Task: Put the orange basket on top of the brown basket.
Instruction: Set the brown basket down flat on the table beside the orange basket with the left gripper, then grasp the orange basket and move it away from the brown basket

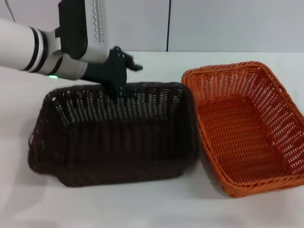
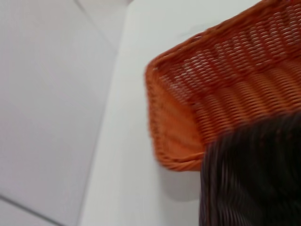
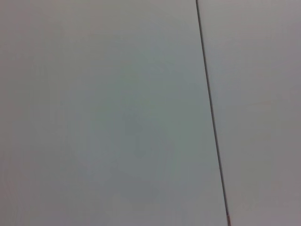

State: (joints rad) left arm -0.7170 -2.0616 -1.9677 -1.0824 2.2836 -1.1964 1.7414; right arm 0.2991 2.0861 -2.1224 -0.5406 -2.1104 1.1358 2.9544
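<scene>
Orange basket point(image 1: 247, 128) sits on the table point(image 1: 142, 209) at the right, upright, tilted a bit, its left rim touching or just beside the brown basket point(image 1: 114, 137), which sits centre-left. Nothing stacked yet.

Left gripper point(image 1: 119, 76) is at the brown basket's far rim, roughly mid-length. Its black fingers reach down to the weave there; can't tell whether they're spread, closed, or pinching the rim. The left wrist view shows only an orange corner point(image 2: 188, 117) and dark weave point(image 2: 254, 174), no fingers. Right gripper not visible in any view; its wrist camera faces a blank wall panel point(image 3: 103, 113).

Handling, my read:
- Orange basket looks light, open weave, probably plastic wicker. Fairly stiff but will flex and tip if lifted from one side.
- Braided rim is the obvious grab point: pinch the middle of a long or short side, one finger inside, one outside.
- Sloped walls mean a low grip could slide; stay at the rim.
- Not fragile, and the weave gives decent friction.
- Similar size, so it should nest into the brown one.
</scene>
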